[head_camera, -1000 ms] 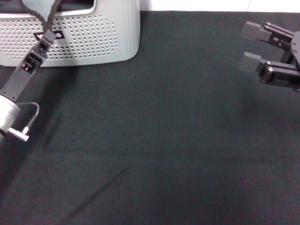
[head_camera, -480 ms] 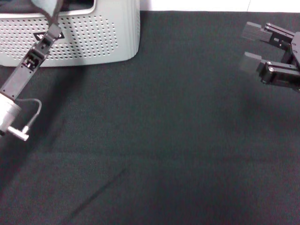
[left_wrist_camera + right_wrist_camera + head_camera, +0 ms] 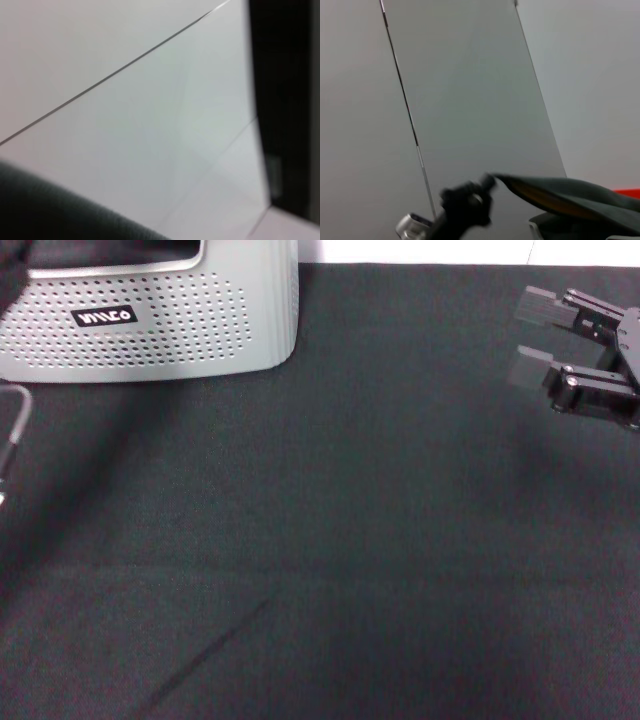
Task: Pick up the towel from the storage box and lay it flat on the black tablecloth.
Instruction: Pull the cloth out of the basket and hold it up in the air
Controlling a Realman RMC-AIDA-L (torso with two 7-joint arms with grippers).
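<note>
The light grey storage box [image 3: 200, 330] with its black label [image 3: 105, 315] stands at the far left of the black tablecloth [image 3: 330, 540]. My left gripper has left the head view. It shows far off in the right wrist view [image 3: 487, 182], raised high and shut on a corner of the towel [image 3: 560, 197]. The towel hangs out sideways, grey on top and yellow beneath. A dark plush edge [image 3: 45, 210] fills a corner of the left wrist view. My right gripper [image 3: 533, 337] is open and empty, hovering at the far right above the cloth.
A thin cable [image 3: 12, 420] of the left arm shows at the left edge of the head view. A faint crease [image 3: 215, 645] runs across the near part of the cloth. A white wall lies behind the table.
My left arm has risen up and to the left, out of the head view, taking the towel with it. The right gripper has barely moved.
</note>
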